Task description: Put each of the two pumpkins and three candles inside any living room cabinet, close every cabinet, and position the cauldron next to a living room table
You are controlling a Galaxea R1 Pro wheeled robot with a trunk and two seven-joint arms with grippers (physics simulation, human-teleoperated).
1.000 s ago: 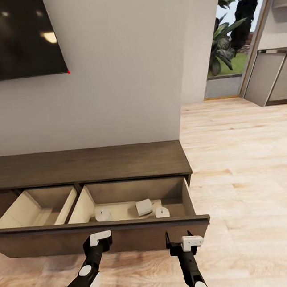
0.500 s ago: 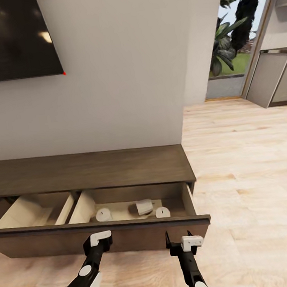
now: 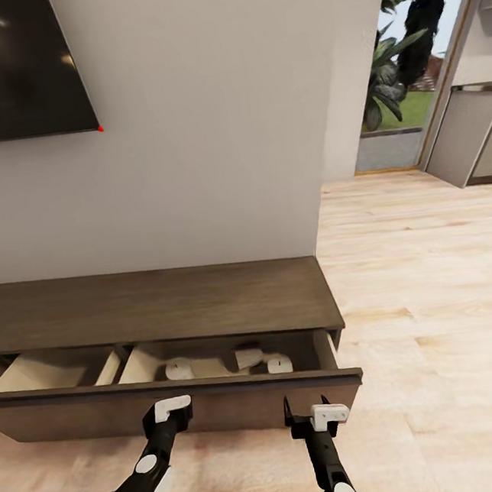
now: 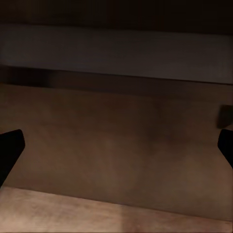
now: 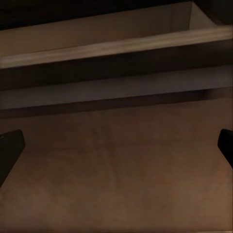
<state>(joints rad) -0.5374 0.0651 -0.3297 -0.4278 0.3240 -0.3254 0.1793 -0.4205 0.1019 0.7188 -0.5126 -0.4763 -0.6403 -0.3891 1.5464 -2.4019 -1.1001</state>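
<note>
The long dark-brown cabinet (image 3: 153, 303) stands against the wall with its wide drawer front (image 3: 219, 403) pulled out a short way. Three grey-beige candles lie in the drawer's right compartment: one (image 3: 178, 369) upright at the left, one (image 3: 248, 357) tipped over in the middle, one (image 3: 278, 364) at the right. My left gripper (image 3: 169, 419) is up against the drawer front, open. My right gripper (image 3: 306, 412) is also open and close to the front near its right end. Both wrist views face the brown front (image 4: 116, 145) (image 5: 116, 165) with the black fingertips (image 4: 9, 150) (image 5: 225, 145) wide apart.
A dark TV screen (image 3: 8, 67) hangs on the wall above the cabinet. Pale wood floor (image 3: 436, 292) stretches to the right, toward a doorway with plants (image 3: 391, 51) and grey kitchen units (image 3: 467, 138).
The drawer has slid inward and shows much less of its pale inside. The whole view has moved toward the cabinet, while both grippers stay at the drawer front.
</note>
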